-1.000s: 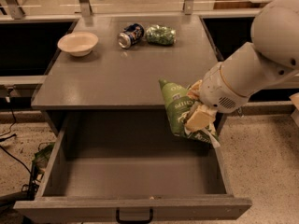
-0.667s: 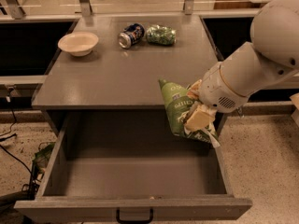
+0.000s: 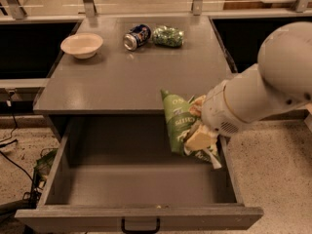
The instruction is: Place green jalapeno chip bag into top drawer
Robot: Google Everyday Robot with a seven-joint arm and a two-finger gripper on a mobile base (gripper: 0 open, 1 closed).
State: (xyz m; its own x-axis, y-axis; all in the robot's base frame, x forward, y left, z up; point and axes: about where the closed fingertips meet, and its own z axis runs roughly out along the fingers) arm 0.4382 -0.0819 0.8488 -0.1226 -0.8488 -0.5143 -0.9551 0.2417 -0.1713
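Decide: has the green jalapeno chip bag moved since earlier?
Yes. In the gripper, the green jalapeno chip bag dropped slightly against the table edge, over the top drawer.

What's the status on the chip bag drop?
Gripper shut on green jalapeno chip bag, over right side of top drawer. Drawer open, nothing in the way.

A grey table (image 3: 122, 82) stands on speckled floor (image 3: 275, 179), dark recesses (image 3: 29, 52) left and right. At the near right, the gripper (image 3: 197, 139) clamps the green jalapeno chip bag (image 3: 174, 121).
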